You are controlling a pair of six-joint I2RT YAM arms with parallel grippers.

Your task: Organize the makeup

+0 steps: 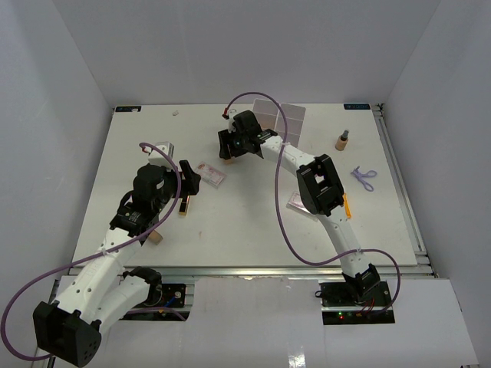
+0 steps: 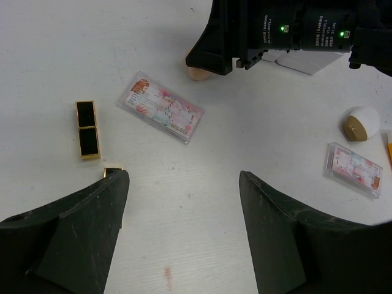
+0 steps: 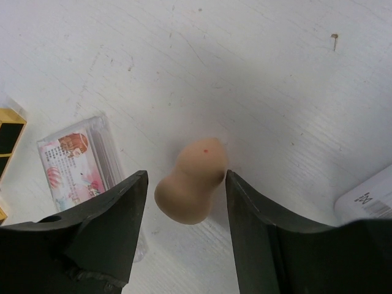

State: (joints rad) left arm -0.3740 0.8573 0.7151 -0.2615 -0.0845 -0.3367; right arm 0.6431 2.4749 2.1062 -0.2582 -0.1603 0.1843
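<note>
The beige egg sponge (image 3: 187, 190) lies on the table between the open fingers of my right gripper (image 3: 185, 177); the right finger is at its side, the left finger stands apart. In the top view this gripper (image 1: 229, 149) is low over the table's far middle. My left gripper (image 1: 190, 178) is open and empty above bare table (image 2: 182, 177). A pink packet (image 2: 162, 115) and the black-gold lipstick (image 2: 87, 129) lie just ahead of it. A white-gold piece (image 2: 359, 123) and a second pink packet (image 2: 354, 169) lie to the right. The tan dark-capped bottle (image 1: 342, 139) stands at the far right.
The white compartment box (image 1: 280, 119) stands at the back behind my right gripper. The orange tube (image 1: 347, 205) lies beside my right arm. A purple loop (image 1: 364, 176) lies at the right. A tan wedge (image 1: 156, 238) lies beside my left arm.
</note>
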